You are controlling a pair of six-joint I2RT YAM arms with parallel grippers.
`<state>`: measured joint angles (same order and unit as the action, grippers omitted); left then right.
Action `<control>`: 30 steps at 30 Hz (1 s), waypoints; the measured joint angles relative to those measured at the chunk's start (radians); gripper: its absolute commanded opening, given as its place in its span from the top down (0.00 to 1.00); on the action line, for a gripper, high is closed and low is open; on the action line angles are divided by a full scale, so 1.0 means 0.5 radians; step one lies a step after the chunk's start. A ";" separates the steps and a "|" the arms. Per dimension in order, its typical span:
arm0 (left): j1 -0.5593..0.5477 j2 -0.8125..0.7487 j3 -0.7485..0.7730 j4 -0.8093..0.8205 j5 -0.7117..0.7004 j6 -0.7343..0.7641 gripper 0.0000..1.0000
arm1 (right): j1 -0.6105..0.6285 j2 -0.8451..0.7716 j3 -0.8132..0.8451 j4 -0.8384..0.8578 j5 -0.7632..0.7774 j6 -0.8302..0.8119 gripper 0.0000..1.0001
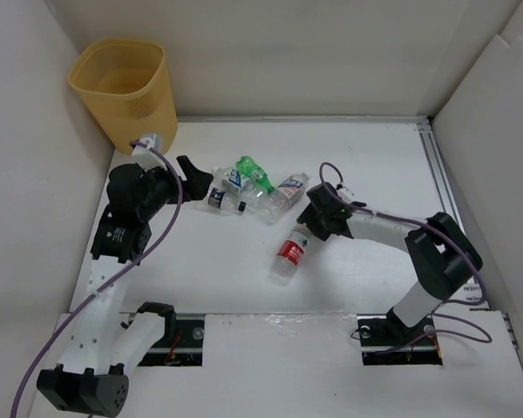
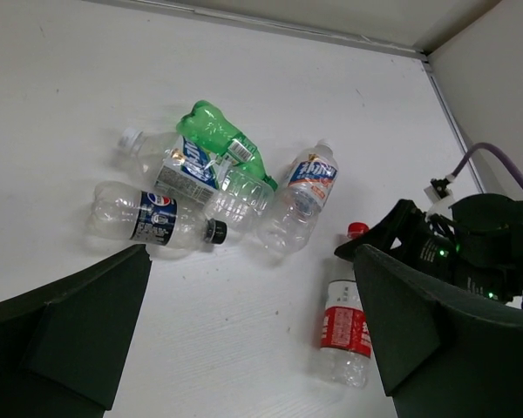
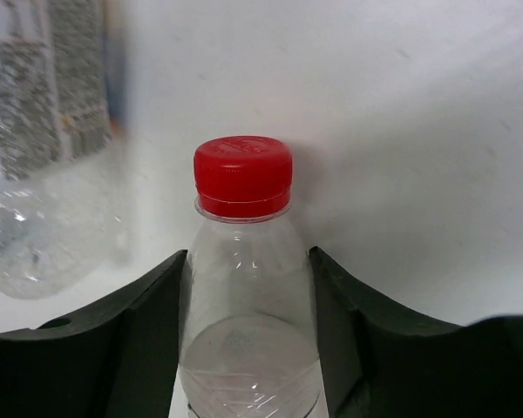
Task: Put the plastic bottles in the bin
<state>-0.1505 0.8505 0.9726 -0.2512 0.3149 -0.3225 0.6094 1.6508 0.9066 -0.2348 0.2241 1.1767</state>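
The yellow-orange bin (image 1: 122,87) stands at the far left corner. Several clear plastic bottles lie in a cluster mid-table: a green one (image 2: 216,132), a blue-and-white-label one (image 2: 185,165), a dark-blue-label one (image 2: 152,218) and an orange-and-blue-label one (image 2: 307,187). A red-label, red-capped bottle (image 1: 289,252) lies apart, nearer me. My right gripper (image 1: 311,228) is closing on its shoulders just below the cap (image 3: 242,174). My left gripper (image 1: 192,178) is open and empty, above the table left of the cluster; in the left wrist view (image 2: 251,261) its fingers are wide apart.
White walls enclose the table on the left, back and right. A metal rail (image 1: 449,200) runs along the right edge. The right arm (image 2: 471,252) sits next to the red-label bottle (image 2: 344,326). Purple cables trail from both wrists.
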 measured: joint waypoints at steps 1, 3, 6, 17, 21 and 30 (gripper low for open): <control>0.000 -0.004 0.000 0.000 0.003 0.000 0.00 | 0.002 -0.053 -0.052 -0.011 -0.001 0.001 0.61; 0.000 -0.006 0.000 0.001 0.017 0.001 0.00 | 0.008 -0.168 -0.153 -0.043 0.002 -0.002 0.65; 0.000 -0.005 0.000 0.000 0.059 0.001 0.00 | 0.013 -0.377 -0.272 -0.134 0.029 -0.003 0.98; -0.129 0.228 -0.074 0.261 0.674 -0.143 0.00 | -0.095 -1.341 -0.318 0.132 0.133 -0.733 1.00; -0.522 0.362 -0.037 0.432 0.748 -0.220 0.00 | -0.270 -1.217 -0.166 0.568 -0.307 -1.169 1.00; -0.977 0.719 0.157 0.676 0.653 -0.262 0.00 | -0.301 -0.991 -0.007 1.240 -1.106 -1.306 1.00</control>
<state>-0.6392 1.2098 1.0512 0.0868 0.6415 -0.4538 0.4587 1.1553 0.9031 0.3851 -0.3290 0.5236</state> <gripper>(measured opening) 0.997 0.465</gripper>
